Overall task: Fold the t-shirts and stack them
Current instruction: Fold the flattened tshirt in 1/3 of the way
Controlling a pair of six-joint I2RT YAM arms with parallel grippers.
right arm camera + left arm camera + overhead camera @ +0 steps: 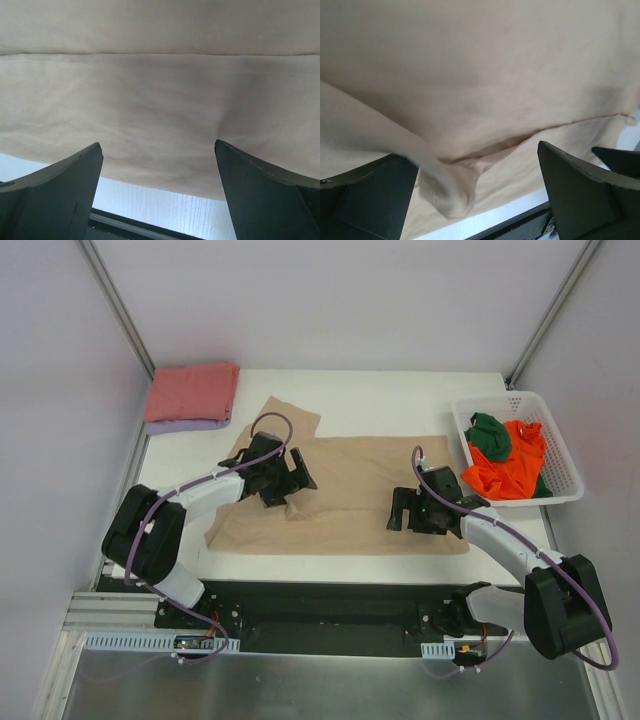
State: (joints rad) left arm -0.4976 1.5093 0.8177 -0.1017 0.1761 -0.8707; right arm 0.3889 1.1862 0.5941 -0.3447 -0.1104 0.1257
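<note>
A tan t-shirt (350,495) is spread on the white table (400,405). The left gripper (283,480) is held over its left part and the right gripper (405,510) over its right. In the far left corner a folded salmon pink shirt (192,390) is stacked on a lavender shirt (185,426). An orange shirt (505,475) and a dark green shirt (490,437) are heaped in the white lattice basket (562,455).

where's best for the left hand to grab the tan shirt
Pinch the raised fold in the tan t-shirt by its near edge, coming from above: it stands up inside the open left hand, while the cloth around it lies flat.
</note>
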